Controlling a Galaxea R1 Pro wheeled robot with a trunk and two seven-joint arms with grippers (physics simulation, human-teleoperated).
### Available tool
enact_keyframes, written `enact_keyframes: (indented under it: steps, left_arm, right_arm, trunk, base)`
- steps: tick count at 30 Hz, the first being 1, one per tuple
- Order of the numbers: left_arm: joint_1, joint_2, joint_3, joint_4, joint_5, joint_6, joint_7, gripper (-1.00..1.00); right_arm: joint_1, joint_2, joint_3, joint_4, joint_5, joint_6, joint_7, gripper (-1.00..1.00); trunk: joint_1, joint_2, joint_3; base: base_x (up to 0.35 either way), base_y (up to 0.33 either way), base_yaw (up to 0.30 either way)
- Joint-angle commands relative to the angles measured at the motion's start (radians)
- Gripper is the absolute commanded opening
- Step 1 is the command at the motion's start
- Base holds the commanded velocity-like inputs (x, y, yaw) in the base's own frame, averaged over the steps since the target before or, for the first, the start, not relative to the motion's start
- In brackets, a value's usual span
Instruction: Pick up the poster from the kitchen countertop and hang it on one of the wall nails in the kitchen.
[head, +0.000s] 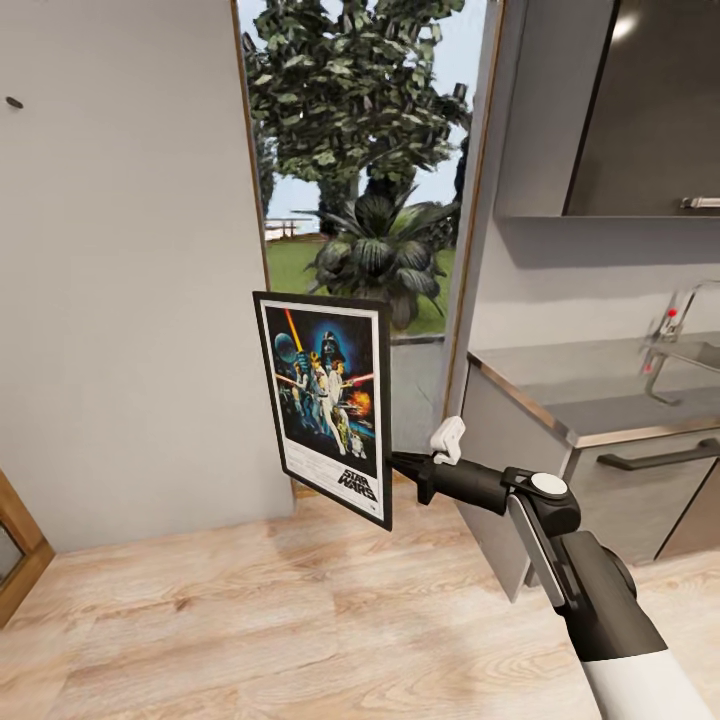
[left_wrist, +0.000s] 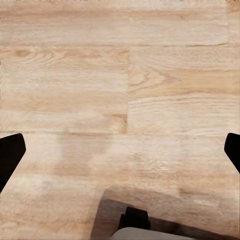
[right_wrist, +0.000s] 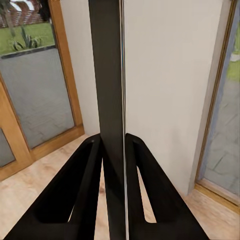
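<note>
One right pincer (right_wrist: 114, 150) clamps the poster (head: 328, 400) upright above pale wooden floor (head: 250, 620).

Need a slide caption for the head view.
Right gripper holds black-framed Star Wars poster upright before grey wall, beside window.

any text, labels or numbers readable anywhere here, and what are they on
"STAR WARS" - slanted black lettering near the bottom of the black-framed, white-bordered film poster, clamped at its edge by the right tool.
Fine credit lines just above that title are too small to read.
No other words, numbers or signs are legible in the head view or the wrist views.
</note>
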Motion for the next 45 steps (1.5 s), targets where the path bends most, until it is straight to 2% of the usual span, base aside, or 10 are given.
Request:
enact_keyframes:
  steps: [1,23,32,45]
  left_arm:
    - [0.000,0.000,0.001,-0.001,0.000,-0.002,0.000,1.00]
    - [0.000,0.000,0.001,-0.002,0.000,-0.001,0.000,1.00]
    - [0.000,0.000,0.001,-0.002,0.000,-0.001,0.000,1.00]
    - [0.000,0.000,0.001,-0.002,0.000,-0.001,0.000,1.00]
  right_arm:
    - [-0.001,-0.001,0.001,0.000,-0.012,0.011,0.000,-1.00]
    - [-0.001,-0.001,0.001,0.000,-0.012,0.011,0.000,-1.00]
    - [-0.001,-0.001,-0.043,0.000,-0.012,0.011,0.022,-1.00]
    - [-0.001,-0.001,-0.048,0.000,-0.011,0.011,0.041,-1.00]
  trunk:
    - [-0.004,0.007,0.002]
    - [-0.088,0.161,0.071]
    - [-0.123,0.224,0.100]
    - [-0.173,0.315,0.140]
  base:
    - [0.000,0.000,0.000]
    - [0.000,0.000,0.000]
    - [0.000,0.000,0.000]
    - [0.000,0.000,0.000]
